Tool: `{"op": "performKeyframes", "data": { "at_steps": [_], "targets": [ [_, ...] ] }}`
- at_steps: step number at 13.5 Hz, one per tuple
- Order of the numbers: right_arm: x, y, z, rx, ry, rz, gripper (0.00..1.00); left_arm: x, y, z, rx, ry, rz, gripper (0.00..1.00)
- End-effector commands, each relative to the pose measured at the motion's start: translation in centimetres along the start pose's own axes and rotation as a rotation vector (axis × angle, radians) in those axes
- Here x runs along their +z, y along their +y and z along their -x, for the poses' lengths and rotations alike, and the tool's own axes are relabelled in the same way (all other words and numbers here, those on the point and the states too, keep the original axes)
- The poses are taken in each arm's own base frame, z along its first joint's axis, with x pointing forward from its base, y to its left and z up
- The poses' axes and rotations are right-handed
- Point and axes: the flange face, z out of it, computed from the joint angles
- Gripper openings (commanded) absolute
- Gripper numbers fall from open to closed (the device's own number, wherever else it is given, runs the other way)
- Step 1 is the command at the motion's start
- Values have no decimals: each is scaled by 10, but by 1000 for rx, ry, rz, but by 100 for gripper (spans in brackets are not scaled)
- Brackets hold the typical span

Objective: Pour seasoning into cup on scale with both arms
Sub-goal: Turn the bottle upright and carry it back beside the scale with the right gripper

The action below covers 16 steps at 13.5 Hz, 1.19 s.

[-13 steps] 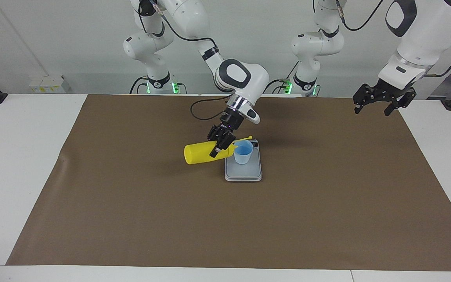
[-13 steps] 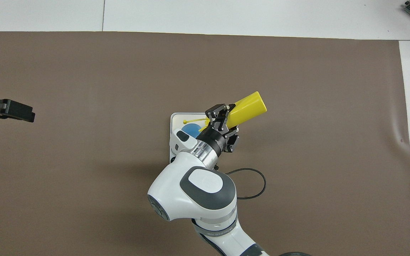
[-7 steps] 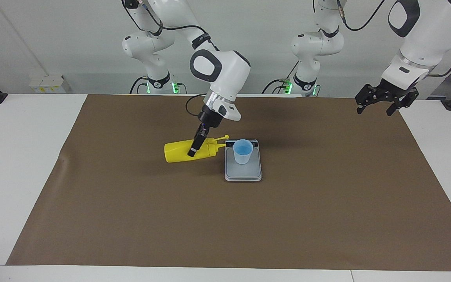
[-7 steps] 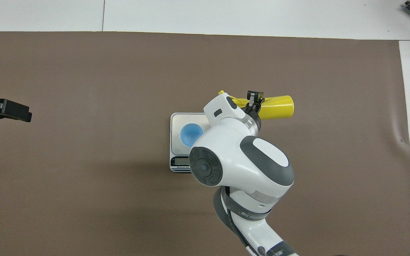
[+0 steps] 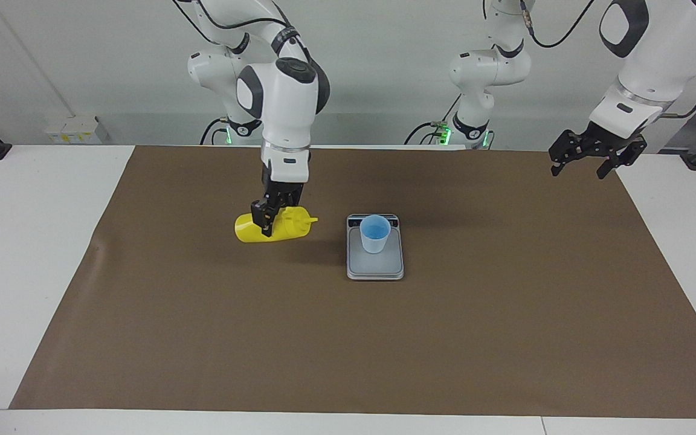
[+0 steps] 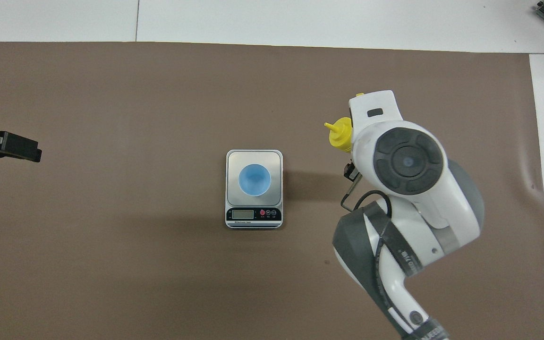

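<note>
The pale blue cup (image 5: 375,234) (image 6: 254,179) stands upright on the small grey scale (image 5: 376,267) (image 6: 234,158) in the middle of the brown mat. My right gripper (image 5: 268,221) is shut on the yellow seasoning bottle (image 5: 292,223) (image 6: 340,134). It holds the bottle almost on its side, high over the mat beside the scale, toward the right arm's end, with the nozzle pointing at the scale. From overhead the right arm hides most of the bottle. My left gripper (image 5: 577,172) (image 6: 31,152) hangs open and holds nothing, over the mat's edge at the left arm's end.
The brown mat (image 5: 348,338) covers most of the white table (image 5: 28,241). The white bases of my own two arms (image 5: 481,72), with green lights, stand at the robots' end. A white socket block (image 5: 73,128) sits at the table's corner near the right arm.
The right arm has swung the bottle away from over the cup toward its own end of the table, and its wrist now points down at a slight tilt. The left gripper has barely moved.
</note>
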Motion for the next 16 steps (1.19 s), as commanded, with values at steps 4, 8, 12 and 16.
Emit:
{"op": "performKeyframes", "data": {
  "at_steps": [4, 8, 12, 16],
  "targets": [
    [-3, 84, 91, -15, 282, -221, 0, -1, -2, 11, 0, 0, -21, 100],
    [13, 129, 145, -102, 461, -268, 0, -1, -2, 11, 0, 0, -21, 100],
    [65, 144, 184, -164, 651, -341, 0, -1, -2, 11, 0, 0, -21, 100],
    [109, 116, 192, -121, 749, -408, 0, -1, -2, 11, 0, 0, -21, 100]
  ]
}}
